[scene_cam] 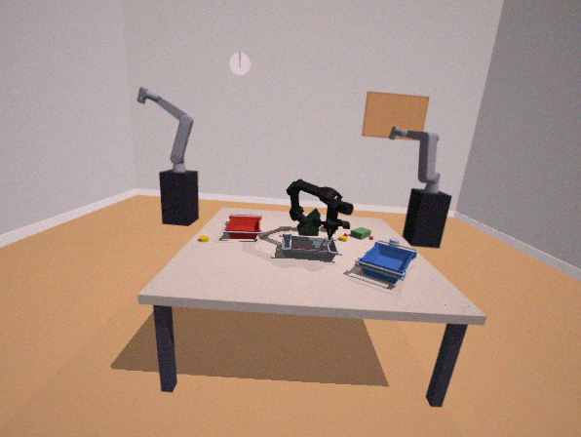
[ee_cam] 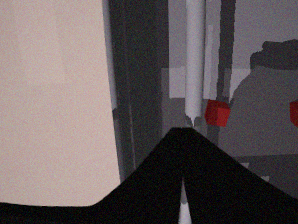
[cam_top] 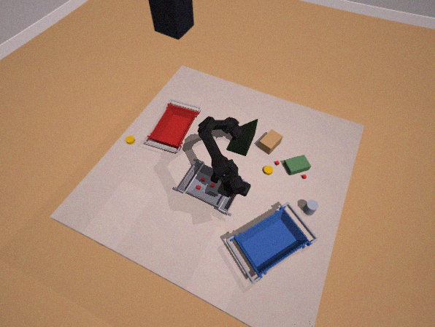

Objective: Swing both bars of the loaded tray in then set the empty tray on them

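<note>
Fingers pressed together, nothing pinched. Hung over gray tray (cam_top: 192, 179), wire bar (ee_cam: 194, 43) straight ahead of tips, seemingly touching; red block (ee_cam: 217, 113) just right.

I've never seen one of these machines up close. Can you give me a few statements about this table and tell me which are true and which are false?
1. The grey tray has small red blocks in it. True.
2. The blue tray is full of blocks. False: it is empty.
3. The jaws are spread wide open. False: the gripper is shut, with its tip at a wire bar of the grey tray.
4. A yellow disc lies on the table beside the red tray. True.
5. The arm reaches over the red tray. False: it reaches over the grey tray.
</note>
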